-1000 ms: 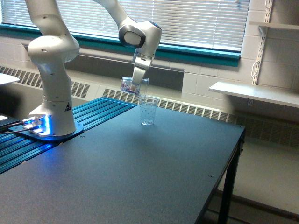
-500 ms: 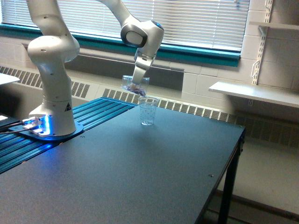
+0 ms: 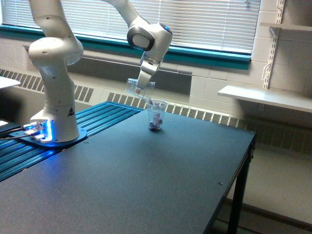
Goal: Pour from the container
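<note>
In the exterior view my gripper (image 3: 142, 84) is shut on the container (image 3: 138, 88), a small clear plastic cup. It hangs tipped over, its rim pointing down to the right toward a second cup. That clear tapered cup (image 3: 156, 116) with dotted marks stands upright on the dark table (image 3: 146, 180), just below and right of the container's rim. Small purplish pieces lie in the bottom of the tapered cup and a few show near its rim. The container now looks empty.
The arm's white base (image 3: 53, 131) stands at the exterior view's left on a blue ribbed strip (image 3: 97, 117). The table's right edge (image 3: 234, 175) drops off to the floor. A white shelf (image 3: 265, 97) is mounted on the wall at the right.
The container tipped further and shifted slightly up and right. The purplish pieces left it and now lie in the tapered cup, which has not moved.
</note>
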{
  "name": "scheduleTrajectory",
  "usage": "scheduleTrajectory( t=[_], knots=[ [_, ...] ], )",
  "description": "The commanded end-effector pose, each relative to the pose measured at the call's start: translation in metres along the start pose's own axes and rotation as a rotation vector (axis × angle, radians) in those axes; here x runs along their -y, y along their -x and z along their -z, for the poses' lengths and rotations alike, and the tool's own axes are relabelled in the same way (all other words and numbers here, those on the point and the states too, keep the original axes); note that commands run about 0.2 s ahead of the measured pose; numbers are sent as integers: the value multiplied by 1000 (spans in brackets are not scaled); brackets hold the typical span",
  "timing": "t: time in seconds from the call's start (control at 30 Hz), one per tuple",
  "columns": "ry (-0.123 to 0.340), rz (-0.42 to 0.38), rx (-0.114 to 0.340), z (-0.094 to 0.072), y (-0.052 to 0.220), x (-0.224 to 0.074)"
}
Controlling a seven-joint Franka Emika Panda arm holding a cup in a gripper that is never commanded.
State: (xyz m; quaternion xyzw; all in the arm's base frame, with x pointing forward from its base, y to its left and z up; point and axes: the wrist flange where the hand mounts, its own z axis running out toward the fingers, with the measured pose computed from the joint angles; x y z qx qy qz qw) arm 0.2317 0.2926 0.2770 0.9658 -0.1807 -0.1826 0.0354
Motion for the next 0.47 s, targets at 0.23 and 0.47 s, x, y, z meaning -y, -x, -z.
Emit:
scheduleTrajectory(
  t=[0.23,0.47],
  knots=[
    [-20,-33,-29,10,-11,4],
    [-19,-48,-37,13,-15,3]
  ],
)
